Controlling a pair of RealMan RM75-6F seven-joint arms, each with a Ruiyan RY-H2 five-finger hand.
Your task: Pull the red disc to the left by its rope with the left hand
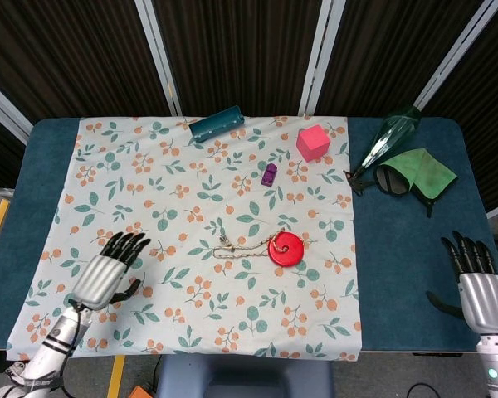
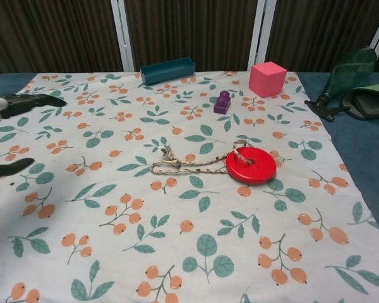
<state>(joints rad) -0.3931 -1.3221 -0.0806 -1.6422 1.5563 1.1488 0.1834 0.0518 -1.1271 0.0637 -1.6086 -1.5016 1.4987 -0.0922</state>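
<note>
While most of the left arm is cut off at the bottom edge of the head view, the left hand [image 1: 108,274] shows above the near left part of the flowered cloth [image 1: 149,199], fingers spread and pointing away, holding nothing; the chest view catches only its dark fingertips [image 2: 35,100] at the left edge. At the near right corner the right hand [image 1: 480,290] rests over the blue table [image 1: 407,249], fingers apart and empty, its wrist cut off below. Farther in, near the middle of the cloth, lies the red disc [image 1: 285,249], with its rope [image 1: 236,249] trailing left from it in a loose loop, well apart from the left hand. Beyond them sit a small purple block [image 1: 270,174], a pink cube [image 1: 313,143] and a teal tube [image 1: 217,123]. At the far right a green bottle [image 1: 390,137] lies against a green cloth [image 1: 423,172], with some dark item between them that is hard to make out.
</note>
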